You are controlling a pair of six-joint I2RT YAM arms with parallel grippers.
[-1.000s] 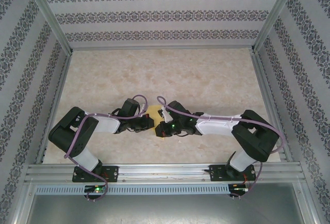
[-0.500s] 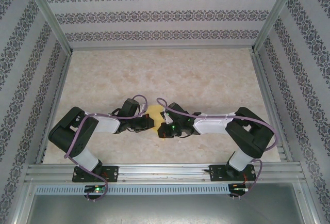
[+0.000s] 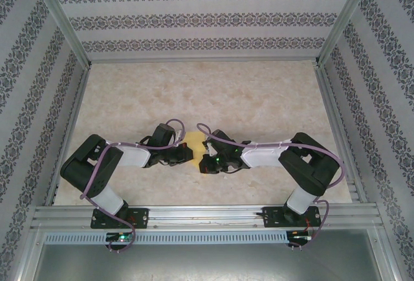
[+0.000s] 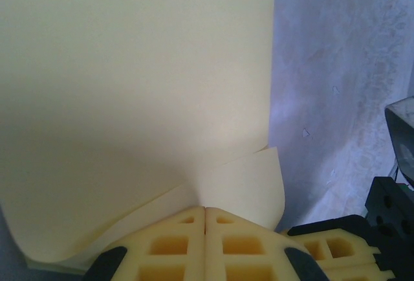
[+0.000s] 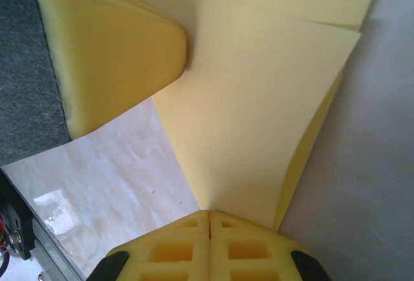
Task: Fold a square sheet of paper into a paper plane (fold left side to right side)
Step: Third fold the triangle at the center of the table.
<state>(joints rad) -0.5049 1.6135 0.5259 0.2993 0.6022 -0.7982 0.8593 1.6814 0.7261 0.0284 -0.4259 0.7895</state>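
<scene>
At the near edge of the counter [image 3: 259, 93], two black robot arms are bolted side by side to a metal rail [image 3: 207, 215]. Both elbows bend outward and both forearms reach inward, so the two hands nearly meet at the middle of the counter.

The left hand [image 3: 184, 155] and the right hand [image 3: 204, 162] sit close together over the square sheet of paper [image 3: 194, 142], a small patch of pale yellow showing between and just beyond them.

From the left wrist, the left hand [image 4: 205, 213] has its yellow foam pads pressed together, with an edge of the paper [image 4: 129, 100] caught in the seam. The sheet spreads away smooth and flat, and a loose lower corner curls up beside the pads.

From the right wrist, the right hand [image 5: 209, 216] is likewise clamped on the paper [image 5: 259, 112], its pads meeting on a narrow point of the sheet. At least two layers fan out from the grip, and the left hand's rounded yellow finger shows beside them.

The paper looks very light, thin and limp. It probably bends under its own weight, slides easily on the smooth counter and would tear or wrinkle if pulled hard. Corners and edges, pinched shallowly, seem the best places to hold it, with the layers kept aligned before any crease is pressed.

Beyond the hands lies marbled beige counter, then walls [image 3: 207, 19] papered in patterned stripes.
</scene>
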